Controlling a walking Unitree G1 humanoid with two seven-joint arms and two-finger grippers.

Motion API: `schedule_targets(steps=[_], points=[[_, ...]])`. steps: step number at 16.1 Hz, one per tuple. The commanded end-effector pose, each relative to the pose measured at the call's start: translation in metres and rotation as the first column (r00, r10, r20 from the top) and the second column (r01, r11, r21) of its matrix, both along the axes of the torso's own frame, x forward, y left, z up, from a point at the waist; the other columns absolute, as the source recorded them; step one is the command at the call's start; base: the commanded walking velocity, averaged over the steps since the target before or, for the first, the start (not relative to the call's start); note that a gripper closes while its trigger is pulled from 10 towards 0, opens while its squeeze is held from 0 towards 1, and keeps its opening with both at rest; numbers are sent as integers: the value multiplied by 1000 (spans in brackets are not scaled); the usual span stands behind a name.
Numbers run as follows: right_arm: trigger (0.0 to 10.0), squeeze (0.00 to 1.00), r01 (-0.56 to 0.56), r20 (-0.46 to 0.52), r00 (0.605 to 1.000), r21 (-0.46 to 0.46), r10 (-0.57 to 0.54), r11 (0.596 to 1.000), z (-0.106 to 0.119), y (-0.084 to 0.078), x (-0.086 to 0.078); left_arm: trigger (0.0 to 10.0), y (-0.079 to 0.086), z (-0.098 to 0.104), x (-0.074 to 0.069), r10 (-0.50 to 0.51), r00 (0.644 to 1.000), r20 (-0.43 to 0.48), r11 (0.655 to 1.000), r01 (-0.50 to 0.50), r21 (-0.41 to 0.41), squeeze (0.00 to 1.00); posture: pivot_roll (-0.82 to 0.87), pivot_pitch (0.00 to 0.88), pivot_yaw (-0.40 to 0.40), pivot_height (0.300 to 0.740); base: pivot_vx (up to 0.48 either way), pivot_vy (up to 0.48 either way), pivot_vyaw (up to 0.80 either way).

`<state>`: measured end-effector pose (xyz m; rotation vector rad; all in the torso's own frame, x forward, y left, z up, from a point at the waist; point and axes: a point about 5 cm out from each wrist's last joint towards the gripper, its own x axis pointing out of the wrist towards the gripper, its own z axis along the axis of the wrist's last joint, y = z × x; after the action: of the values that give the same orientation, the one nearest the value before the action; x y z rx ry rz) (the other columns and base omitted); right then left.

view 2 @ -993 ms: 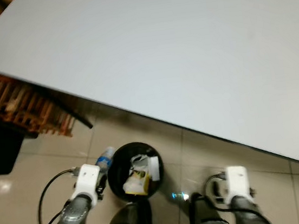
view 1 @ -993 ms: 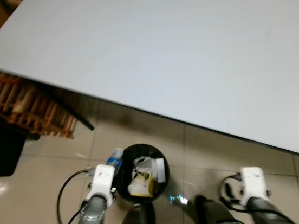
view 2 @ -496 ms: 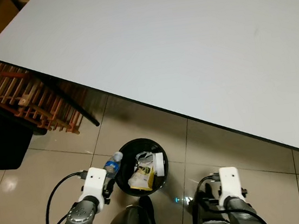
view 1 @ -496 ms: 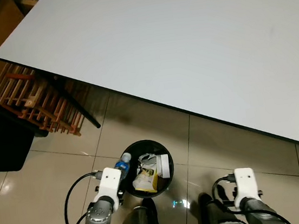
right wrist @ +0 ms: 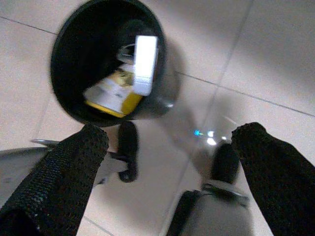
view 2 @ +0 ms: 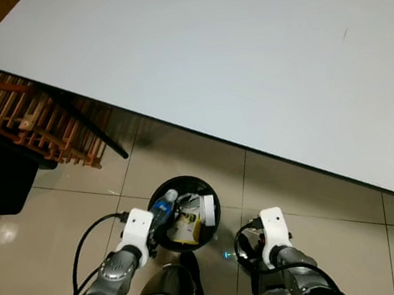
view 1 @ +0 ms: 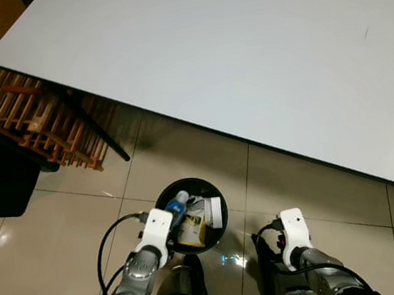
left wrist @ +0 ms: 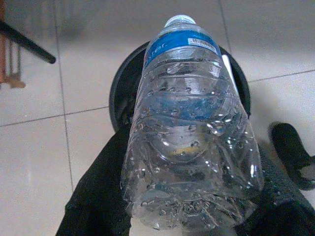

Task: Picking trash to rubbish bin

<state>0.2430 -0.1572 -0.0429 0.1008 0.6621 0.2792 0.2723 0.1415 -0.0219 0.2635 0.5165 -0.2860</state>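
The left gripper (left wrist: 192, 216) is clamped around a clear plastic water bottle (left wrist: 189, 128) with a blue label, and the bottle's capped end now reaches over the left rim of the black rubbish bin (view 1: 220, 227). Half a second ago the bottle was just outside that rim, and a second ago it was farther to the left of the bin, so the left arm has carried it rightward over the opening. The bin stands on the tiled floor (view 1: 184, 156) just ahead of the robot's feet, near the edge of a large white table (view 1: 243, 55), and holds a yellow carton (right wrist: 110, 96) and a white box (right wrist: 143, 64). The right gripper (right wrist: 167, 162) hangs low to the right of the bin, its two fingers spread wide and holding nothing. A wooden rack (view 1: 36, 127) stands to the far left, under the table.
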Motion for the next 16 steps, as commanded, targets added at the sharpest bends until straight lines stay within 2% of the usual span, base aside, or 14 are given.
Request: schedule_targets(steps=[1,3,7,11,16], points=[[10000,0,-32,-43,998,41,34,999,-7,5,-10,10000,2,-10,-10,-24,998,-59,999,26,21,0,14,399,93,740,0,0,0],[10000,0,-52,-31,998,101,55,994,-4,10,-9,10000,0,-8,-9,-62,996,-56,997,64,35,0,7,415,91,740,0,0,0],[10000,0,-107,23,994,160,104,981,4,14,-8,10000,-1,-6,-6,-105,993,-55,993,107,44,0,-6,447,84,740,0,0,0],[10000,0,-121,53,992,164,113,979,10,14,-6,10000,-3,-4,-3,-136,989,-55,987,140,85,0,-12,476,78,740,0,0,0],[10000,0,-121,45,992,171,115,978,10,16,-12,10000,6,-3,0,-123,991,-52,979,130,158,0,-5,483,82,740,0,0,0]])
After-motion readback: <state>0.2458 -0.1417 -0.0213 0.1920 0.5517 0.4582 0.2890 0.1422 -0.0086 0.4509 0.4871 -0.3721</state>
